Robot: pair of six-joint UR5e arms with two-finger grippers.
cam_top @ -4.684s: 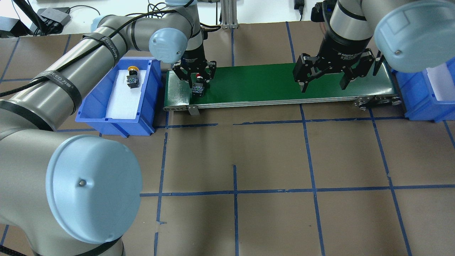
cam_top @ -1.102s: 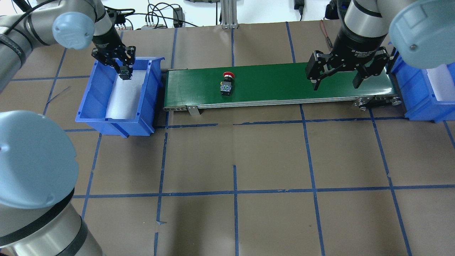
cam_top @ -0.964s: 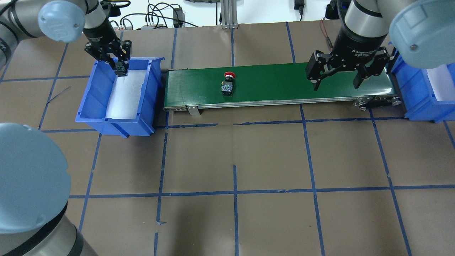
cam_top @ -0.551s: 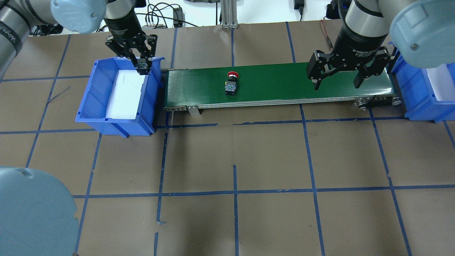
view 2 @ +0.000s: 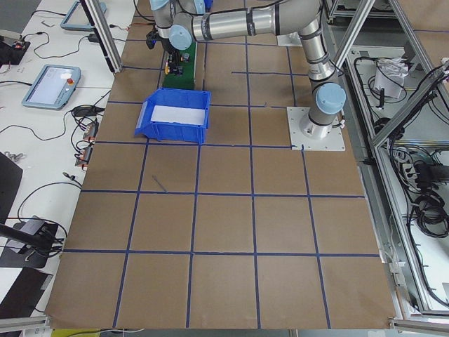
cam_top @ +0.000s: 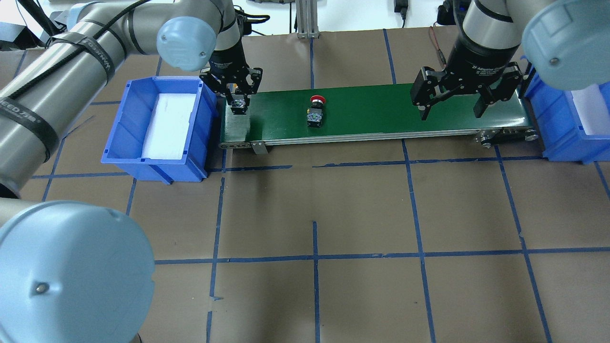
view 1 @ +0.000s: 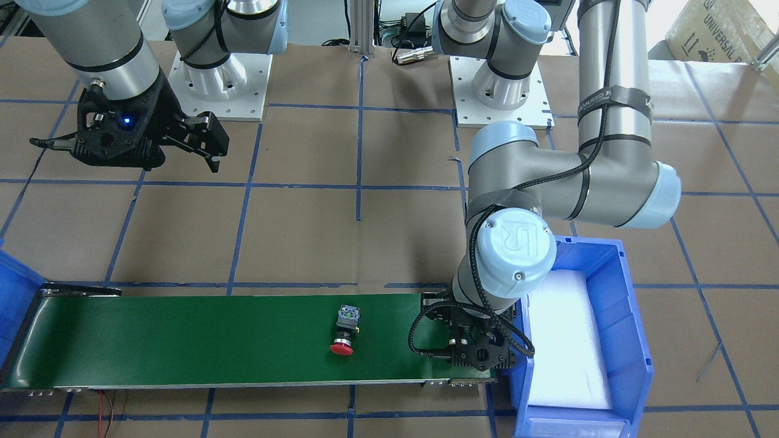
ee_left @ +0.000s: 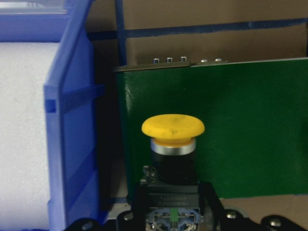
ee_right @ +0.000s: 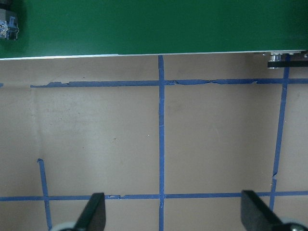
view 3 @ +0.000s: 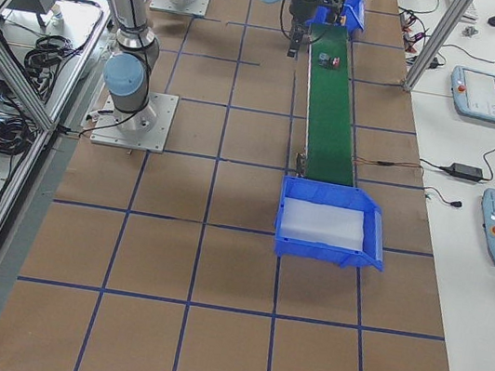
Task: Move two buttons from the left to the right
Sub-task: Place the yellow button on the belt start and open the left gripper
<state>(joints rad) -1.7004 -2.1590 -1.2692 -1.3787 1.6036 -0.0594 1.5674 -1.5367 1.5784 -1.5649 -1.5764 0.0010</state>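
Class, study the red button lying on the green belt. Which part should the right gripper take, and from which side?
Grip the red button by its black-grey block body, coming straight down from above with the right gripper. It lies on its side, so the block's flat sides face the jaws; the domed cap would likely slip.

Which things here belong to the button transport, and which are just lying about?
Job: yellow mushroom-cap push-button in left gripper; red mushroom-cap push-button on green conveyor belt; open right gripper; two blue plastic bins.
Lying about: grey tablet pendants, black cables, cardboard box.
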